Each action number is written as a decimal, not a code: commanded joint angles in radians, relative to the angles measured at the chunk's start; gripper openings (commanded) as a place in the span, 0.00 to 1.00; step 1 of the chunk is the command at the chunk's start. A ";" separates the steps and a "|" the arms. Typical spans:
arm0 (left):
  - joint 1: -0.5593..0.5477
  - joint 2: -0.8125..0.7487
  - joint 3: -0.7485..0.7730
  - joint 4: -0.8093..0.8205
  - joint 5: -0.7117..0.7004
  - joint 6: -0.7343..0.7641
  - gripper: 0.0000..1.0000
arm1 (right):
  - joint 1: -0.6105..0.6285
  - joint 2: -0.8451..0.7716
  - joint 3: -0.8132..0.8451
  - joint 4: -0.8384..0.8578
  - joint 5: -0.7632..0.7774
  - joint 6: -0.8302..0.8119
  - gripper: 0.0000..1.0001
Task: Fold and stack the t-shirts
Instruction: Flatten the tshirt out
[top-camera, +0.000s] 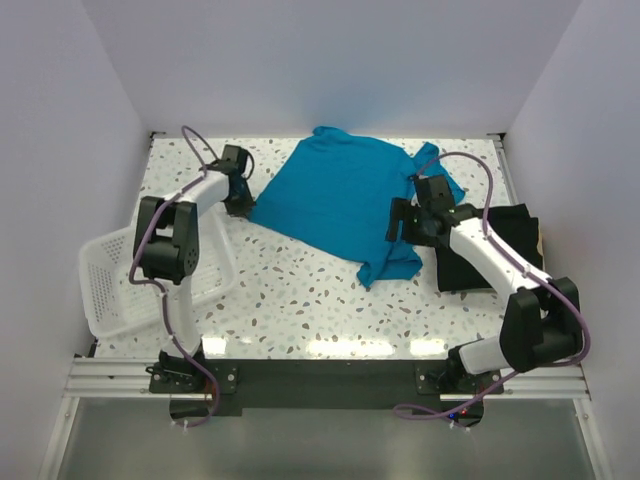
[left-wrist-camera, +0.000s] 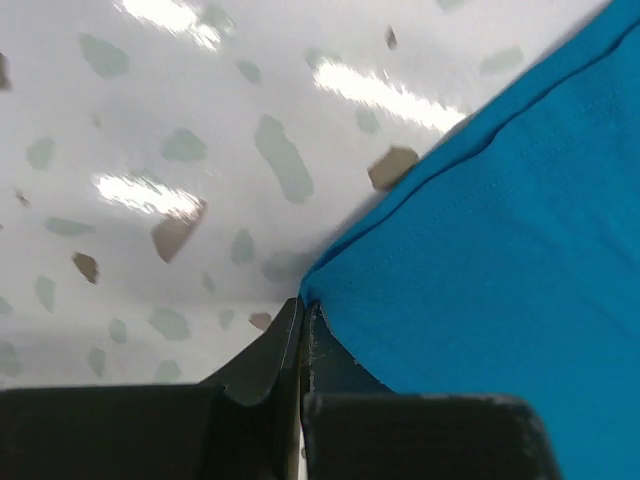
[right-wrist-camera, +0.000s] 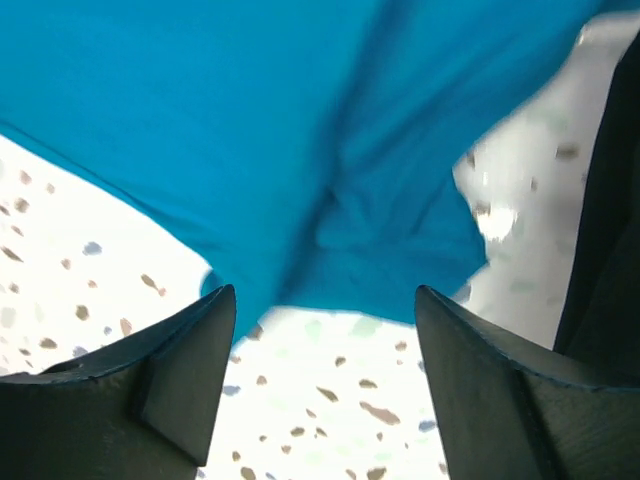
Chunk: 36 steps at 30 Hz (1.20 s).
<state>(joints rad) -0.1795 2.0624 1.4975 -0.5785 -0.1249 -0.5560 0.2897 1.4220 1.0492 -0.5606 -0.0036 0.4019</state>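
The teal t-shirt lies spread but rumpled across the back of the speckled table, with the black t-shirt just to its right. Folding seems barely begun. The left gripper pinches the teal shirt's left corner. The right gripper hovers over the near hem, jaws wide apart, and likely must drop and pinch before any fold.

We see a white plastic mesh basket with a rectangular rim lying at the left side of a glossy white tabletop speckled with grey and brown chips, tilted a little and close to the near edge. The same speckled surface shows in both close views. Plain white walls enclose three sides. A flat black plate runs along the near edge, on a silver metal rail.
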 joint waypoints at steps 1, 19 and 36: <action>0.081 -0.045 0.061 0.086 0.045 -0.036 0.00 | 0.006 -0.044 -0.060 -0.064 -0.026 -0.034 0.74; 0.132 -0.041 0.095 0.109 0.114 -0.030 0.00 | 0.006 0.169 -0.110 -0.016 -0.016 0.028 0.56; 0.227 -0.045 0.126 0.089 0.117 0.007 0.00 | 0.006 -0.047 0.121 -0.419 -0.003 0.023 0.00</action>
<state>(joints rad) 0.0036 2.0621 1.5864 -0.4953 -0.0048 -0.5789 0.2943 1.4986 1.0653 -0.8047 -0.0189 0.4263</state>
